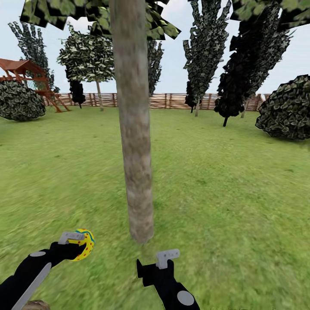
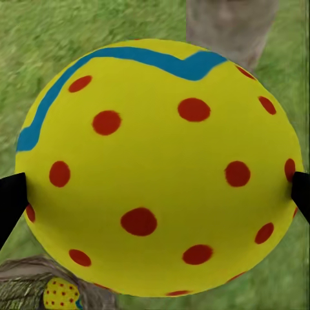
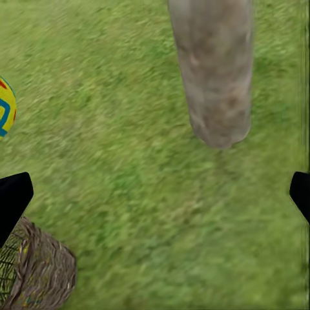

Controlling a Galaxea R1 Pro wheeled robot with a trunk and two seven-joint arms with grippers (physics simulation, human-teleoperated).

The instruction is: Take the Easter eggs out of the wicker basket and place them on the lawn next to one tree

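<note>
My left gripper (image 1: 79,242) is shut on a yellow Easter egg (image 1: 85,245) with red dots and a blue zigzag, held well above the lawn (image 1: 224,193), left of the tree (image 1: 135,172). In the left wrist view that egg (image 2: 158,168) sits between the two dark fingertips (image 2: 10,203), with the trunk (image 2: 229,26) beyond it. Below it lies the wicker basket (image 2: 22,284) holding another egg (image 2: 61,294). My right gripper (image 1: 167,257) stands open and empty before the trunk's base. The right wrist view shows the trunk (image 3: 216,71), the basket (image 3: 35,271) and the held egg (image 3: 5,106).
A brown slat fence (image 1: 172,101) rings the garden far off. Dark columnar trees (image 1: 254,56) and a round bush (image 1: 288,107) stand at the right, with another bush (image 1: 19,101) and a red play structure (image 1: 30,75) at the left. Open grass surrounds the trunk.
</note>
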